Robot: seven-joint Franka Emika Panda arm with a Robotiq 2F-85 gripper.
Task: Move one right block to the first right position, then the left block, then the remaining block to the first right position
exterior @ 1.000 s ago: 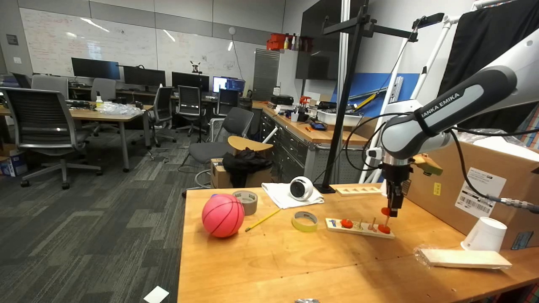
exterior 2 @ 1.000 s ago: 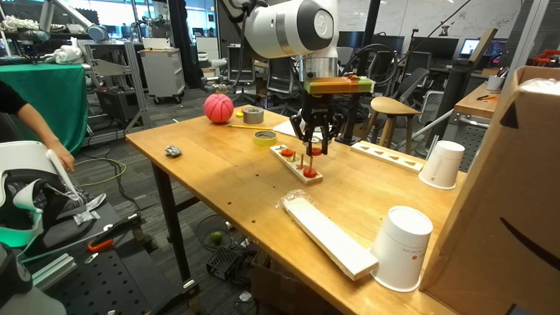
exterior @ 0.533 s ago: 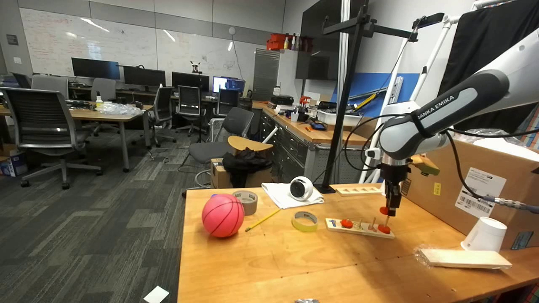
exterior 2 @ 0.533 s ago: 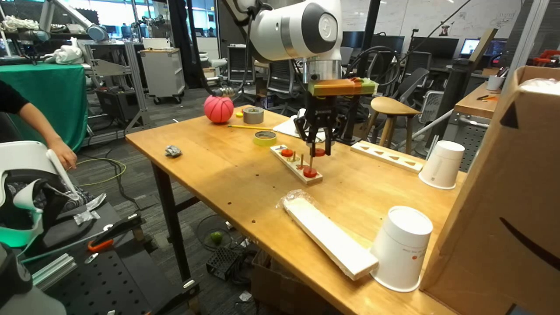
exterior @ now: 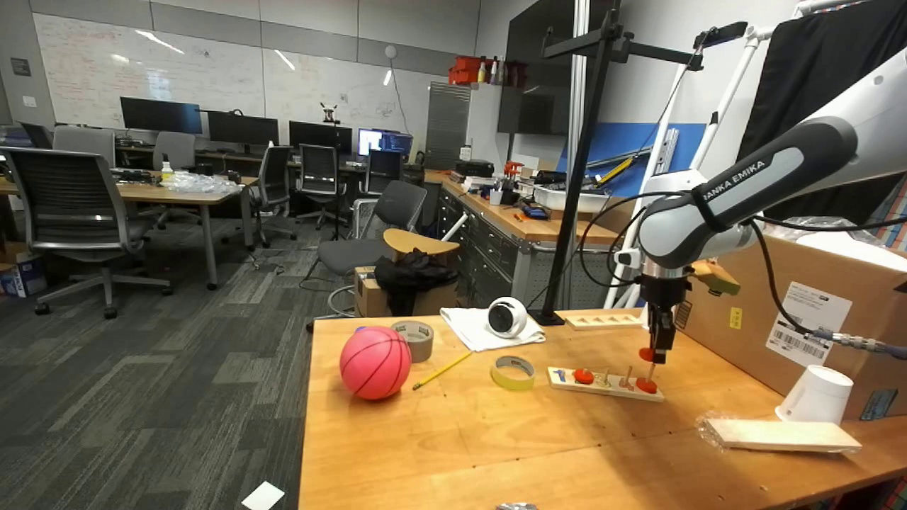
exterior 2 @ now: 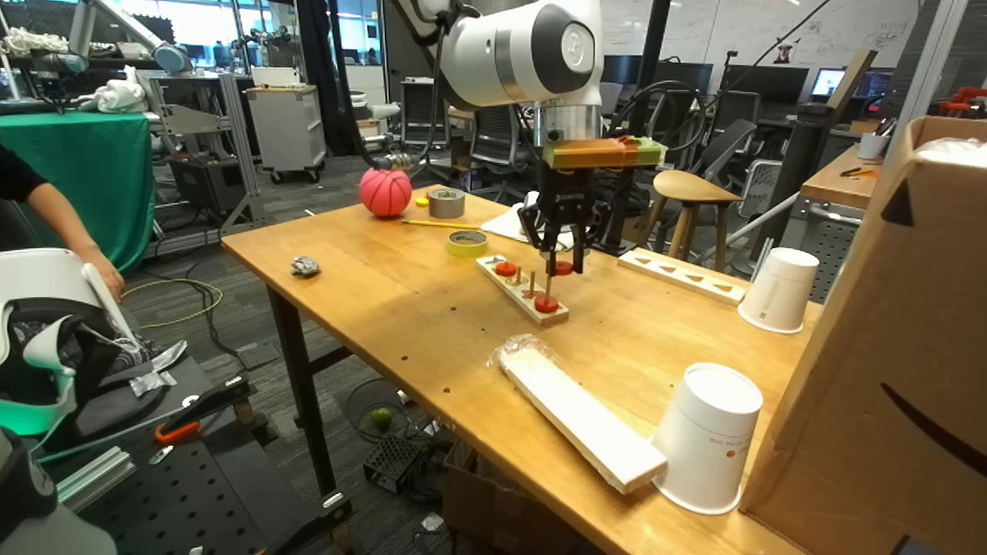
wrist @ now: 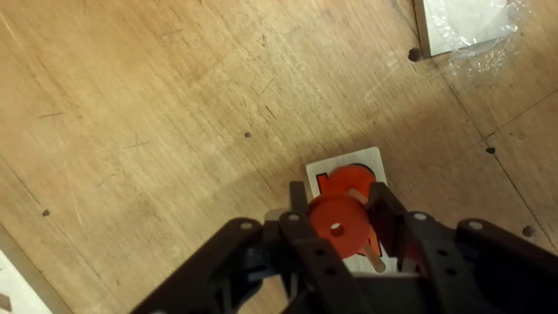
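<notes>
A narrow wooden board (exterior: 609, 392) with upright pegs lies on the table; it also shows in an exterior view (exterior 2: 560, 314). One red disc (exterior 2: 546, 304) sits low on the end peg (exterior 2: 548, 286). Another red disc (exterior 2: 506, 269) sits near the board's far end. Two bare pegs stand between them. My gripper (exterior 2: 565, 268) is shut on a third red disc (wrist: 339, 222), held flat above the board's end. In the wrist view its centre hole shows, and the end peg (wrist: 358, 196) is seen beside it, not through it.
A plastic-wrapped plank (exterior 2: 582, 420) and paper cups (exterior 2: 709, 439) stand near the cardboard box (exterior: 793, 319). Yellow tape (exterior: 513, 372), a pencil (exterior: 443, 370), grey tape (exterior: 417, 341) and a pink ball (exterior: 375, 363) lie beyond the board. A slotted wooden strip (exterior 2: 682, 276) lies at the table's edge.
Over the first half second my gripper and its disc shift slightly, rightward in an exterior view. Since then the arm is nearly still. The person's hand at the side moves a little.
</notes>
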